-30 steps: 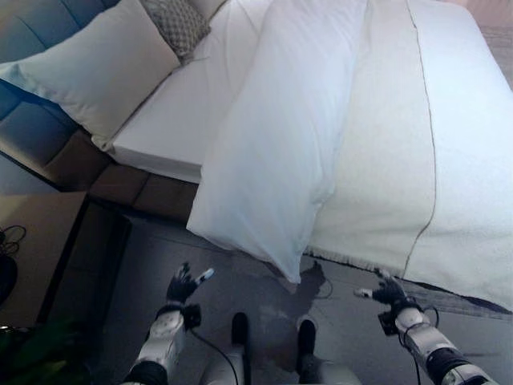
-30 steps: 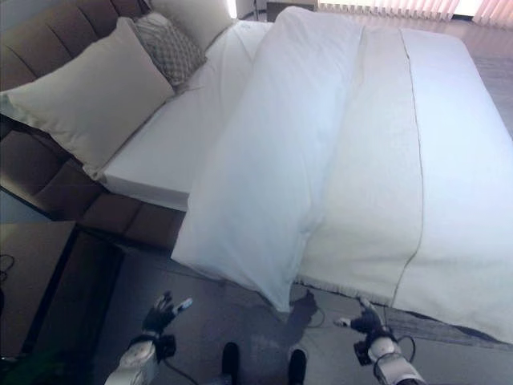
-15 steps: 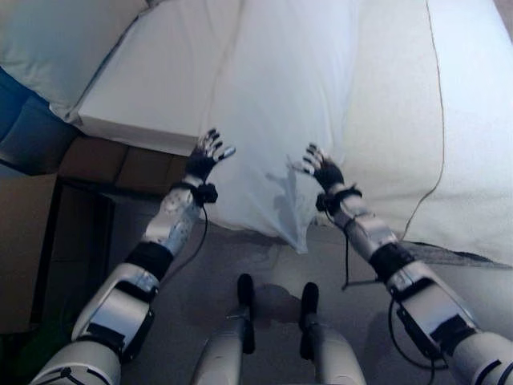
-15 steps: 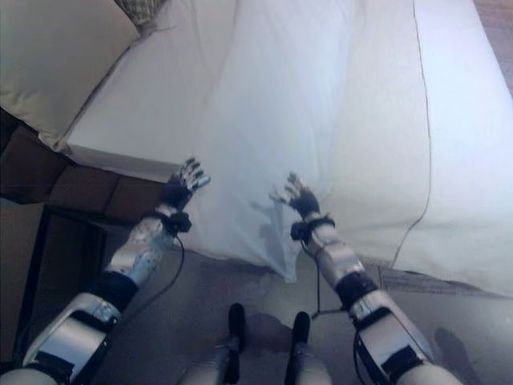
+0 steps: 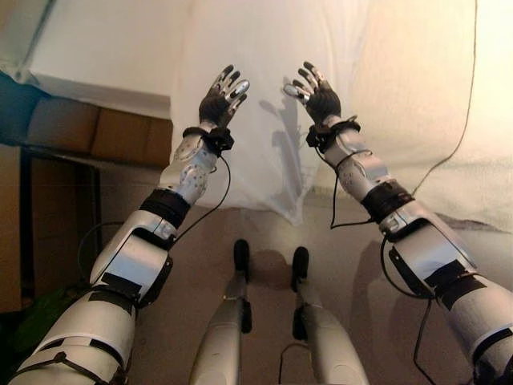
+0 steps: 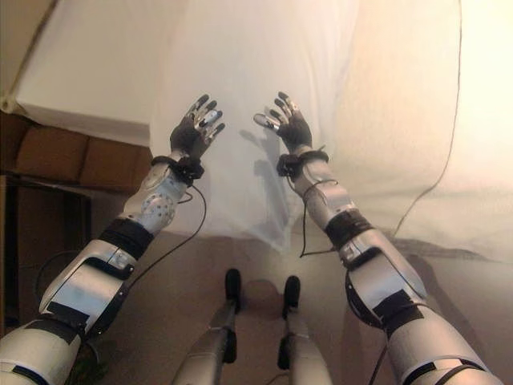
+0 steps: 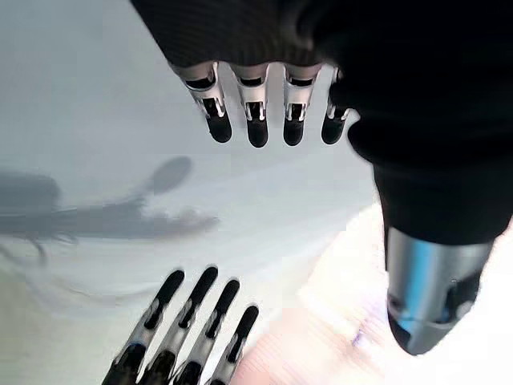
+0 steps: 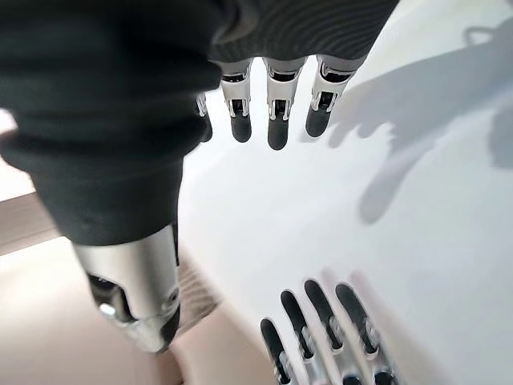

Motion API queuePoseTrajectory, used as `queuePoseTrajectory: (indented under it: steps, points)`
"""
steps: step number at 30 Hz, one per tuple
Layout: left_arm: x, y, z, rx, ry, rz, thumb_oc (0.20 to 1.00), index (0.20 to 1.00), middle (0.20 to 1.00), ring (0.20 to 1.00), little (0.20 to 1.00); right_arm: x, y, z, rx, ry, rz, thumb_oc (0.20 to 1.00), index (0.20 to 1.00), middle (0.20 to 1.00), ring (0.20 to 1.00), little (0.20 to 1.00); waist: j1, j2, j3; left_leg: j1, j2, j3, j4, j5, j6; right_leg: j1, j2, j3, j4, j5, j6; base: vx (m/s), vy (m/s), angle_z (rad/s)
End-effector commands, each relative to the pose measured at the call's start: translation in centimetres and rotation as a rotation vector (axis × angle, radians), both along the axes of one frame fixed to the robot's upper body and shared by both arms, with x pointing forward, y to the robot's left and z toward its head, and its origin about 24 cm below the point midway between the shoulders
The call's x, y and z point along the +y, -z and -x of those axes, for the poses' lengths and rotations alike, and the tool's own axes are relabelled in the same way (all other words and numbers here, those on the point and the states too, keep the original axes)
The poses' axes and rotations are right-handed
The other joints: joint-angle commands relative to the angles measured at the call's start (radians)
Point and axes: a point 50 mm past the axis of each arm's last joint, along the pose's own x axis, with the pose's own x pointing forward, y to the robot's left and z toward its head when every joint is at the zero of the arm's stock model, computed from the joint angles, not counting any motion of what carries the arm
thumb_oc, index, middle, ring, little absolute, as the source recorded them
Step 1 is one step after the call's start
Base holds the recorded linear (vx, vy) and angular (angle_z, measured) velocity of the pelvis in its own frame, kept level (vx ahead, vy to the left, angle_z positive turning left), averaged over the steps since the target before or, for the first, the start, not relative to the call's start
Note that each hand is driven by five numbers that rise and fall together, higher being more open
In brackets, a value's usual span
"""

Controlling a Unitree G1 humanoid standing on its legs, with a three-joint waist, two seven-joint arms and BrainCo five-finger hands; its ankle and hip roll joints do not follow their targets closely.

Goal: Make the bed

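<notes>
In the left eye view, the left hand (image 5: 221, 98) and the right hand (image 5: 318, 91) were raised side by side with a gap between them, fingers spread wide and straight, holding nothing. Both hovered over the white, smooth folded-back duvet (image 5: 264, 48), whose loose lower corner hung off the bed's edge toward the grey floor (image 5: 353, 265) below the wrists. Beyond the right hand's outer side lay the cream textured blanket with a thin dark seam line (image 5: 417, 80); beyond the left hand's outer side were the bare white mattress sheet (image 5: 104, 48) and the brown padded bed frame (image 5: 96, 132). In the left wrist view, the left hand's fingers (image 7: 255, 120) reached straight out over the duvet, with the right hand's fingertips opposite. In the right wrist view, the right hand's fingers (image 8: 276, 120) were likewise extended above the white cloth, not gripping it.
</notes>
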Motion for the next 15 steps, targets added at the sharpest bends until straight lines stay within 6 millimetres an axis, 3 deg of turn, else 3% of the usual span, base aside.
queuePoseTrajectory:
  steps: [1, 8, 12, 15]
  points:
    - [1.1, -4.2, -0.3, -0.081, -0.085, 0.003, 1.000, 1.000, 1.000, 1.000, 1.000, -0.5, -5.3, 0.2, -0.131, 0.061, 0.052, 1.000, 1.000, 1.000, 1.000, 1.000, 0.027, -0.013, 0.065, -0.029, -0.026, 0.003, 0.062, -0.068, -0.080, -0.109, -0.012, 0.003, 0.084, -0.013, 0.052, 0.00, -0.041, 0.15]
    - [3.2, -3.7, -1.2, 0.016, -0.248, -0.034, 1.000, 1.000, 1.000, 1.000, 1.000, -1.3, -4.8, -0.8, -0.040, 0.182, 0.090, 1.000, 1.000, 1.000, 1.000, 1.000, 0.026, -0.016, 0.071, -0.275, -0.029, -0.036, 0.179, -0.127, -0.083, -0.332, -0.013, 0.003, 0.163, -0.038, 0.051, 0.04, -0.026, 0.04]
    - [5.0, -4.2, -1.2, 0.023, -0.359, -0.109, 1.000, 1.000, 1.000, 1.000, 1.000, -2.1, -5.0, -1.0, -0.038, 0.276, 0.211, 1.000, 1.000, 1.000, 1.000, 1.000, 0.022, -0.012, 0.071, -0.399, -0.027, -0.041, 0.189, -0.123, -0.088, -0.452, -0.022, -0.003, 0.180, -0.045, 0.050, 0.03, -0.001, 0.02]
    - [6.2, -3.5, -1.3, 0.060, -0.428, -0.095, 1.000, 1.000, 1.000, 1.000, 1.000, -2.5, -4.3, -1.1, -0.023, 0.317, 0.253, 1.000, 1.000, 1.000, 1.000, 1.000, 0.020, -0.010, 0.071, -0.464, -0.029, -0.047, 0.192, -0.122, -0.089, -0.522, -0.028, -0.008, 0.190, -0.052, 0.049, 0.04, 0.006, 0.09]
